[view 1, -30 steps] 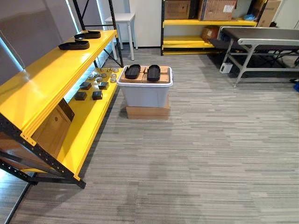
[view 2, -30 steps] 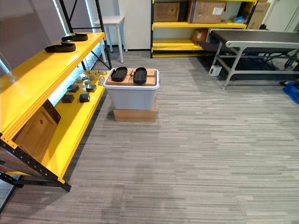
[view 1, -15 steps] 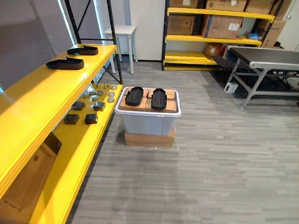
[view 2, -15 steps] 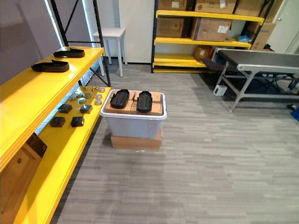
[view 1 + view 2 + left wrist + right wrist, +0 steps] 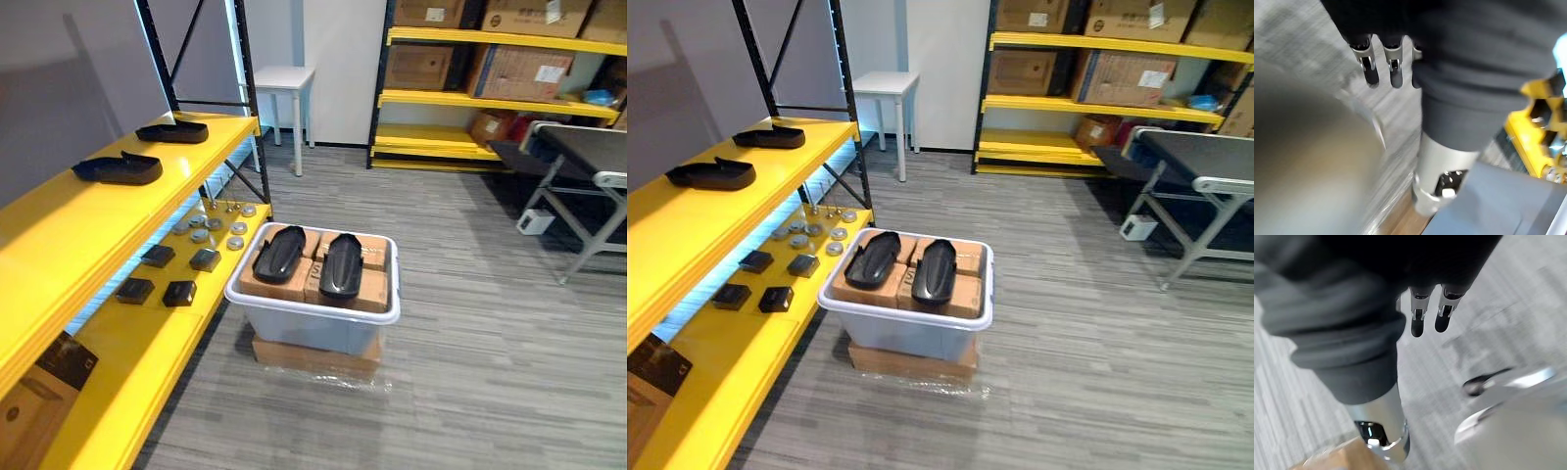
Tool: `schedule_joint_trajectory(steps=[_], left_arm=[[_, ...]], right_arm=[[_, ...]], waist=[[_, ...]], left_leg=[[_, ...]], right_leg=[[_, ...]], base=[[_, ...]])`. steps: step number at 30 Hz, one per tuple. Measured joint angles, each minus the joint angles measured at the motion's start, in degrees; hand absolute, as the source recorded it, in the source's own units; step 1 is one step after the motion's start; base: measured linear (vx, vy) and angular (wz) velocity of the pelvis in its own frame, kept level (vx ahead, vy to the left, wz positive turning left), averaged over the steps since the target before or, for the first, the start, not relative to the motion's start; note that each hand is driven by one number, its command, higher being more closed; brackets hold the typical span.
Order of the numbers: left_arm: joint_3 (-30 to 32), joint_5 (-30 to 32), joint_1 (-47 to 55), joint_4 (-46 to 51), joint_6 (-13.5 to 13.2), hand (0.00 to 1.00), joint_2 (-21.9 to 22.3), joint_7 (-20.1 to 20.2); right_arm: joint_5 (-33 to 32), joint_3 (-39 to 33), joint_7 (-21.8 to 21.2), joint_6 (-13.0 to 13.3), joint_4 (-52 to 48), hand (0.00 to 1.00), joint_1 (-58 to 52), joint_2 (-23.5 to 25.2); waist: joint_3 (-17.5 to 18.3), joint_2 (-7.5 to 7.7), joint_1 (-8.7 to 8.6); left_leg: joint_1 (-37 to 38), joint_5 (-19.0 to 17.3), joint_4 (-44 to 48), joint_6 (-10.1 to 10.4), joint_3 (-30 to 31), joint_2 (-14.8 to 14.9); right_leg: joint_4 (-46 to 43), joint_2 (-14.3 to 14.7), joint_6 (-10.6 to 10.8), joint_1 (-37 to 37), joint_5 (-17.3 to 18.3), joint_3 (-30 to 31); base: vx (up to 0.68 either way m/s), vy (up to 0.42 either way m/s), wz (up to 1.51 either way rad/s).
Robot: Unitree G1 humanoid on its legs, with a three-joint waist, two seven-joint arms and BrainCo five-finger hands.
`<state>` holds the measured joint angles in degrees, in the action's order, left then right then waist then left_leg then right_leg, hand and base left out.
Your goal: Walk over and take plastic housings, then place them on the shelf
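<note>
Grey striped floor (image 5: pixel 490 372) beside a long yellow shelf (image 5: pixel 59 245), with a pale plastic tub (image 5: pixel 313 328) set ahead.
Two black oval plastic housings (image 5: pixel 279 253) (image 5: pixel 341 264) are laid side by side on brown cartons (image 5: pixel 294 284) in the tub, which is stood on a flat cardboard box (image 5: pixel 313 354); two more black housings (image 5: pixel 120 170) (image 5: pixel 174 131) are seen on the shelf top. The left hand (image 5: pixel 1393 68) and right hand (image 5: pixel 1418 318) are blurred and largely cut off by dark covers; their fingers hang straight, nothing is held, and no housing is touched.
</note>
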<state>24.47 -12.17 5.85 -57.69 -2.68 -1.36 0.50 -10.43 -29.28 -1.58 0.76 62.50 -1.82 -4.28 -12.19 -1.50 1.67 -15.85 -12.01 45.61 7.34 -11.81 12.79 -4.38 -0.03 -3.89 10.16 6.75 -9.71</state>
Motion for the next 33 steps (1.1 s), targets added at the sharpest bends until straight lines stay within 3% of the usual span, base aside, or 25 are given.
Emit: schedule_joint_trajectory(steps=[1,2,3,5,6,7,9,11,13,14,15,16,17,21,26,30,33], left_arm=[[0.0,0.1,1.8,-0.4,-0.1,0.0,0.2,0.0],[-0.4,0.1,3.0,-1.4,0.1,0.0,0.4,0.0],[-0.9,0.3,3.3,-1.8,0.1,0.0,0.3,-0.1],[-2.0,1.4,3.4,-2.1,0.2,0.0,-1.0,-0.1],[-3.8,1.8,3.2,-2.2,0.2,0.0,-2.0,-0.1],[-4.0,1.8,3.2,-2.2,0.2,0.0,-2.1,-0.1],[-7.5,1.6,3.2,-2.2,0.7,0.0,-3.5,-0.3],[-10.9,1.6,2.9,-1.8,0.9,0.0,-5.0,-0.5],[-12.3,1.5,2.0,0.5,0.6,0.0,-5.2,-0.7],[-12.5,1.0,0.9,1.8,0.1,0.0,-5.1,-1.4],[-13.2,0.5,0.7,3.3,-0.6,0.0,-5.3,-1.8],[-13.7,0.3,0.7,3.8,-0.8,0.0,-5.8,-1.9],[-14.3,0.2,0.3,3.3,-1.0,0.0,-4.3,-2.7],[-15.3,0.1,1.4,3.7,-1.3,0.0,-1.0,-2.8],[-19.5,0.2,-1.6,4.0,-2.4,0.0,-1.9,-4.2],[-21.6,0.1,-5.2,4.2,-2.8,0.0,-2.4,-5.7],[-21.6,-0.1,-7.0,4.4,-3.0,0.0,-2.7,-7.0]], right_arm=[[0.0,-0.1,0.0,0.1,-0.3,0.0,1.8,-0.6],[0.0,0.1,0.0,0.2,-0.7,0.0,2.2,-1.1],[0.0,0.3,0.2,0.2,-0.7,0.0,2.1,-1.0],[-0.1,2.9,0.8,0.2,-0.7,0.0,2.4,-0.9],[-0.2,3.6,1.1,0.2,-1.0,0.0,2.8,-1.0],[-0.2,3.6,1.3,0.2,-1.1,0.0,2.9,-1.0],[-0.1,6.0,2.9,0.4,-4.1,0.0,3.8,-0.1],[0.0,9.0,3.8,0.4,-9.7,0.0,1.9,0.0],[3.2,12.3,5.2,0.6,-20.0,0.0,-0.6,0.0],[4.9,12.9,6.1,0.8,-26.4,0.0,-1.2,0.3],[8.1,13.1,7.9,1.0,-31.8,0.0,-2.1,1.0],[9.3,13.0,8.7,1.2,-34.3,0.0,-2.8,1.5],[11.5,13.0,10.0,1.8,-36.7,0.0,-3.4,1.3],[15.9,16.0,12.3,2.0,-46.7,0.0,-2.9,1.2],[18.1,16.9,17.8,2.7,-50.8,0.0,5.2,1.2],[20.0,20.4,21.2,2.5,-50.1,0.0,12.8,1.3],[20.1,20.4,23.6,2.0,-48.4,0.0,17.6,1.3]], waist=[[0.1,0.18,0.18],[0.7,-0.59,0.36],[0.9,-0.61,0.84],[1.5,0.6,0.39],[1.7,1.23,-0.44],[1.7,1.22,-0.5],[0.6,1.14,-0.86],[0.4,1.0,-1.04],[0.6,1.05,-1.56],[0.7,1.11,-2.63],[1.4,2.35,-3.23],[1.7,3.37,-3.15],[1.9,2.0,-3.36],[2.0,-0.19,-2.34],[-3.8,-0.26,-2.06],[-8.2,-0.42,0.5],[-11.2,-0.72,0.78]], left_leg=[[1.1,2.6,-22.1,-2.2,-0.3,-3.0],[1.1,9.1,-31.7,-2.2,0.0,-3.3],[1.2,11.2,-30.6,-2.2,-0.4,-3.6],[-0.7,9.7,-25.8,-6.3,0.9,-6.9],[0.1,8.5,-25.6,-7.8,1.9,-8.7],[0.5,8.3,-25.8,-7.8,2.0,-8.8],[9.8,6.9,-31.1,-8.0,2.4,-8.9],[14.6,6.7,-33.3,-7.9,2.7,-8.8],[17.7,6.4,-35.4,-7.3,3.3,-8.8],[18.1,6.2,-35.9,-6.7,4.7,-8.8],[18.0,5.6,-35.8,-5.4,5.9,-9.6],[18.4,5.1,-35.7,-4.6,6.4,-10.7],[19.4,4.3,-35.5,-3.5,8.0,-9.7],[19.9,3.4,-36.3,-1.8,8.1,-6.6],[15.3,3.3,-34.8,-1.8,10.2,-7.7],[10.9,2.8,-32.2,-2.3,11.0,-8.6],[8.2,1.6,-30.1,-3.2,12.0,-8.8]], right_leg=[[1.7,-2.5,2.5,2.3,1.5,1.5],[3.9,-3.3,4.2,4.6,2.7,1.9],[4.4,-3.8,4.8,5.7,3.3,2.3],[3.2,-6.6,5.4,6.7,4.6,2.0],[-3.1,-8.0,5.8,4.8,4.2,1.1],[-5.8,-8.2,5.8,3.7,4.2,1.2],[-38.3,-10.9,12.9,-8.9,-0.1,2.6],[-41.9,-11.9,12.2,-12.3,3.2,1.2],[-32.8,-11.3,12.2,-15.3,5.2,0.5],[-22.8,-9.8,12.0,-17.4,5.0,1.9],[-9.1,-8.4,10.7,-18.0,-0.5,3.8],[-5.4,-8.5,9.7,-18.6,-8.1,4.8],[-6.6,-7.6,7.7,-18.0,-10.0,4.2],[-0.4,-4.3,6.9,-15.4,-10.2,4.4],[1.1,-5.3,7.0,-17.4,-10.6,2.5],[1.5,-6.2,7.1,-20.0,-11.8,1.9],[1.5,-6.4,7.3,-21.4,-12.4,1.4]], base=[[0.52,0.21,-0.62],[0.53,0.239,-0.63],[0.56,0.277,-0.23],[0.71,0.327,0.27],[0.59,0.263,0.51],[0.56,0.277,0.33],[0.57,0.236,0.08],[0.44,0.106,0.31],[0.42,0.004,0.43],[0.51,-0.118,0.64],[0.43,-0.143,0.64],[0.52,-0.213,0.57],[0.27,-0.125,0.26],[0.34,-0.125,-0.16],[0.02,-0.017,0.2],[-0.07,0.029,0.15],[-0.08,0.041,0.12]])
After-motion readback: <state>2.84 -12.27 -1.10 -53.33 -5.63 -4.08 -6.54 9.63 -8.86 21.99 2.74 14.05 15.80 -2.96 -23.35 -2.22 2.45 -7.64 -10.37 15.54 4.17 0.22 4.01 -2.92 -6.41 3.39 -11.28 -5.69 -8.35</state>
